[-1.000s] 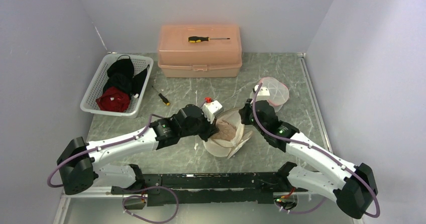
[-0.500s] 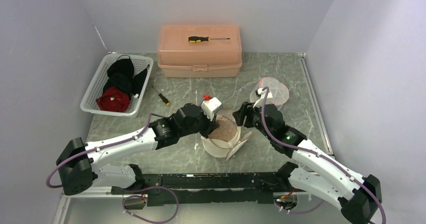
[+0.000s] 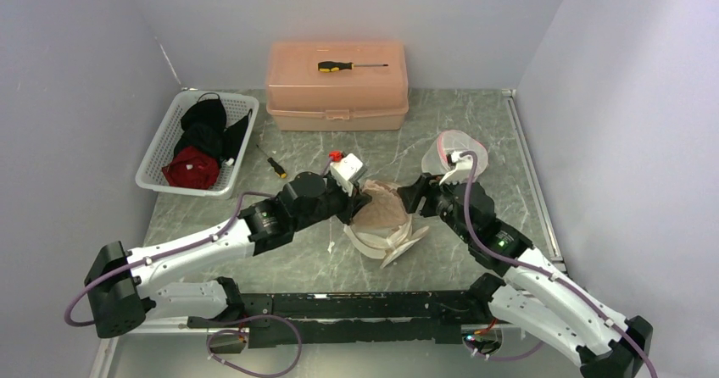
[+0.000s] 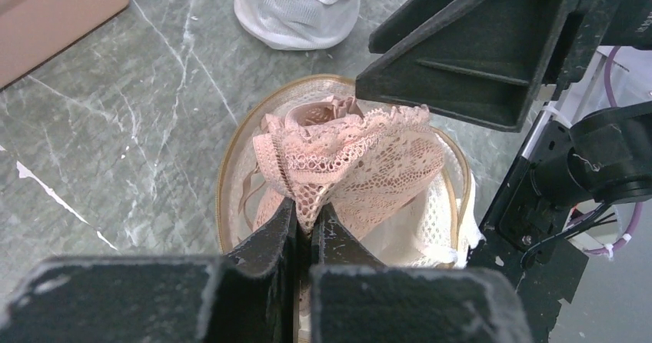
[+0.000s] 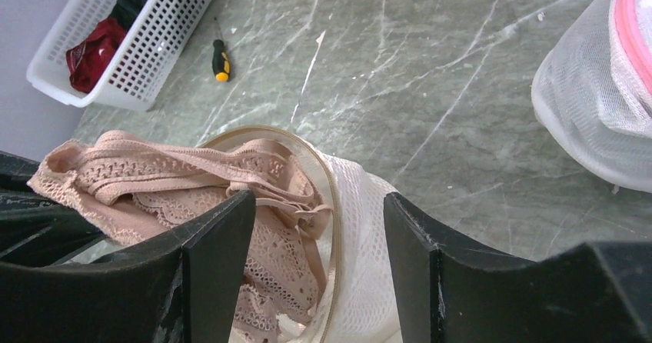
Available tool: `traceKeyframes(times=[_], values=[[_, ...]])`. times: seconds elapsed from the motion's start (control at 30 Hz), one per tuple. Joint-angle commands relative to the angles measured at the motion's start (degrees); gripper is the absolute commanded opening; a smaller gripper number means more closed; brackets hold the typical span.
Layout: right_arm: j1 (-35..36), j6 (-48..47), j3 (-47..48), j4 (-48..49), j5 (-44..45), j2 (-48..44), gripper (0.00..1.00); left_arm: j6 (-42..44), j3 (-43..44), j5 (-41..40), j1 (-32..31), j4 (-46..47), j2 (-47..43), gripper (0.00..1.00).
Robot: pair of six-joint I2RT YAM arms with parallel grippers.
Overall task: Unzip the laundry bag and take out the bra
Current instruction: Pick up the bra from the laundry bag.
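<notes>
One bra (image 4: 354, 154) is sitting half out of the unzipped laundry bag (image 5: 361, 197), left gripper (image 4: 310, 228) pinching its lace, right gripper (image 5: 319, 228) spread, clear lift pending.

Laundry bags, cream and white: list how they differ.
The cream mesh laundry bag has a tan rim; the white mesh laundry bag, pink trim. The cream one lies open, nearer, with a pink lace bra sticking out; the white one sits farther back, no bra showing. Both are rounded mesh.
</notes>
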Motion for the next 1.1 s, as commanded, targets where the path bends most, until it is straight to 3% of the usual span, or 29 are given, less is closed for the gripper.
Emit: traceKeyframes(times=[0.0, 0.57, 0.73, 0.93, 1.0, 1.07], values=[[-0.1, 0.9, 0.5, -0.9, 2.0, -2.3, 0.66, 1.5, 2.8, -1.7, -0.3, 1.8, -1.6, 0.03], [-0.1, 0.8, 0.8, -3.8, 8.9, -9.0, 0.67, 6.7, 11.7, -8.2, -0.3, -6.5, -4.4, 0.03], [-0.2, -0.4, 1.4, -4.4, 9.6, -9.6, 0.67, 8.4, 15.4, -13.7, -0.3, -10.2, -4.9, 0.03], [-0.1, -1.6, 0.8, -3.6, 10.5, -10.6, 0.67, 13.1, 29.7, -27.3, 0.5, -21.1, -0.1, 0.03], [-0.2, -1.5, 0.7, -3.3, 10.3, -10.6, 0.67, 14.4, 35.6, -27.8, 3.2, -26.7, 3.7, 0.03], [-0.1, -1.2, 0.5, -2.9, 9.6, -10.4, 0.67, 9.0, 41.8, -24.7, 11.3, -33.8, 8.1, 0.03]])
